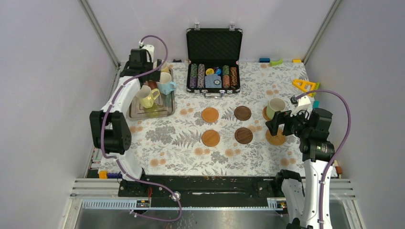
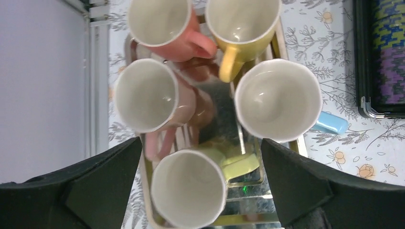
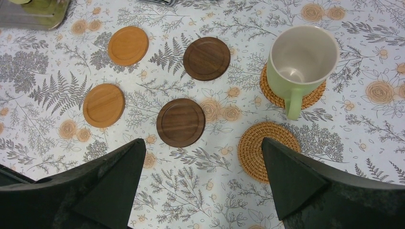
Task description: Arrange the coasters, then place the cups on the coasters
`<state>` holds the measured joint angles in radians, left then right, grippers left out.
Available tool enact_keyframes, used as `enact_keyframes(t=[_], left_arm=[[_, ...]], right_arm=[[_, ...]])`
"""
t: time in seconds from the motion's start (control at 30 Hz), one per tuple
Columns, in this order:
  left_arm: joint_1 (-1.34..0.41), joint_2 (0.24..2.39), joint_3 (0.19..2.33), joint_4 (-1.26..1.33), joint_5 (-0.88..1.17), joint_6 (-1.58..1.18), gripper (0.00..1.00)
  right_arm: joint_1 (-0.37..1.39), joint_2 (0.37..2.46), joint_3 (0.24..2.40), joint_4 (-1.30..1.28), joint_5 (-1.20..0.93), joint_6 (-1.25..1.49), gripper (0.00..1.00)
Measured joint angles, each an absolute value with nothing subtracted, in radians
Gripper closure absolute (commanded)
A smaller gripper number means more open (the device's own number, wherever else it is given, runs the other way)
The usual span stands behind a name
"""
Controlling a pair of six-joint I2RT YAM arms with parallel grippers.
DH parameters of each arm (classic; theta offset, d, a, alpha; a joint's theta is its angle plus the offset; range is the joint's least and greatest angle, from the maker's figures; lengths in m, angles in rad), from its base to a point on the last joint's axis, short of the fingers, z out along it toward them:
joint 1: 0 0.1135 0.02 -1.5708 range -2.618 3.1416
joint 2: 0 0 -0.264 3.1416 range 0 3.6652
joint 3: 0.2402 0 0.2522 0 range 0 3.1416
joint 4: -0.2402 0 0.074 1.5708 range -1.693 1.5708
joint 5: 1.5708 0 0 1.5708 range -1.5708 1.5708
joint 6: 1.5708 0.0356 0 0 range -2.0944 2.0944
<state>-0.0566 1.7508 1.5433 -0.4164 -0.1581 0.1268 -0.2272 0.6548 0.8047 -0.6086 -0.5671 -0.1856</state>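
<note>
The left gripper hung open above the cups on the tray. The right gripper, also open, hovered over the bare woven coaster.

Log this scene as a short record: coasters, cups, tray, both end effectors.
coasters: six, two rows of three, five bare
green cup: upright on far woven coaster
other cups: five, on tray
left end effector: open, above tray
right end effector: open, above near woven coaster
</note>
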Motion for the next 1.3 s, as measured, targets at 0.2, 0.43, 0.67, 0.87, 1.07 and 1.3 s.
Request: enact_keyframes(t=[0.2,0.43,0.67,0.87,1.07,1.3], left_arm=[[-0.078,1.817,1.532,-0.4,-0.107,0.167,0.01],[-0.071,1.818,1.546,-0.461,0.071,0.363,0.04],[-0.071,1.902,1.694,-0.631,0.173,0.605,0.15],[-0.064,1.986,1.747,-0.734,0.193,0.73,0.2],[-0.04,2.052,1.807,-0.805,0.191,0.807,0.26],[-0.022,2.055,1.806,-0.856,0.182,0.874,0.35]], right_arm=[[-0.227,0.654,0.797,-0.607,-0.566,-0.186,0.0],[-0.227,0.654,0.792,-0.599,-0.565,-0.186,0.0],[-0.227,0.651,0.787,-0.592,-0.56,-0.186,0.0],[-0.227,0.651,0.786,-0.591,-0.559,-0.187,0.0],[-0.227,0.651,0.781,-0.59,-0.558,-0.187,0.0],[-0.227,0.651,0.78,-0.59,-0.557,-0.19,0.0]])
